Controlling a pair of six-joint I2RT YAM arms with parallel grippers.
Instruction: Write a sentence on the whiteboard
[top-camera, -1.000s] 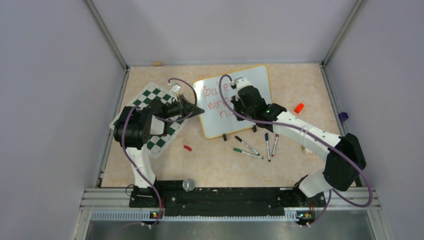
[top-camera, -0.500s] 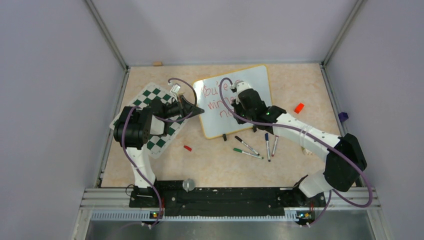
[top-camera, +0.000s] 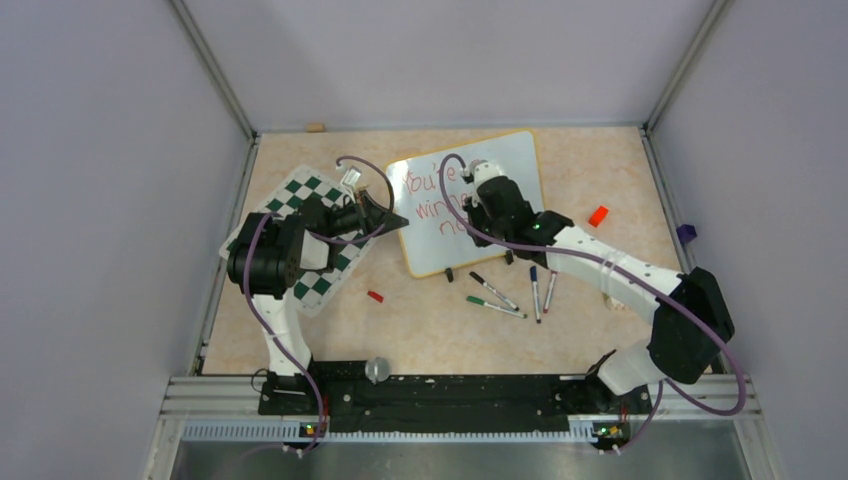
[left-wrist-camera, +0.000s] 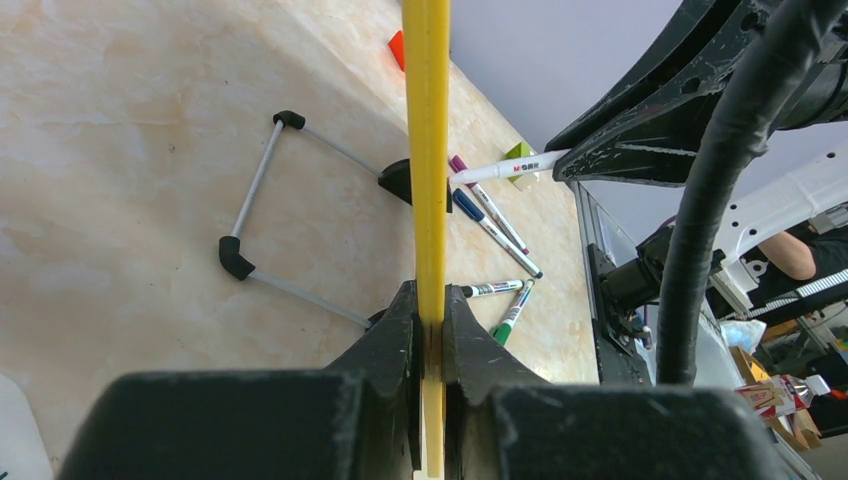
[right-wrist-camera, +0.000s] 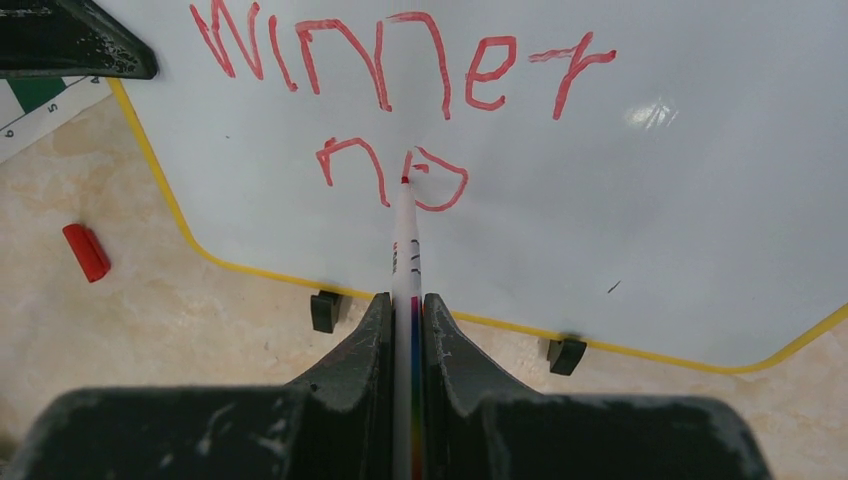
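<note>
The whiteboard (top-camera: 515, 165) lies tilted at the table's middle back, with a yellow frame and red writing "You're", "winner", "no". My left gripper (top-camera: 392, 220) is shut on its left edge; in the left wrist view the yellow frame (left-wrist-camera: 427, 150) runs between the jaws. My right gripper (top-camera: 478, 212) is over the board, shut on a white marker with a red tip (right-wrist-camera: 405, 235). In the right wrist view the tip touches the board (right-wrist-camera: 640, 200) at the "o" of "no". Two black clips (right-wrist-camera: 324, 310) sit on the near edge.
A green-and-white chess mat (top-camera: 300, 225) lies under the left arm. Several markers (top-camera: 510, 292) lie near the board's front edge. A red cap (top-camera: 375, 296) lies front left, a red block (top-camera: 598, 215) and a purple piece (top-camera: 686, 233) at the right.
My right gripper has shifted slightly right and nearer over the board with the marker. The left arm and the board have not moved.
</note>
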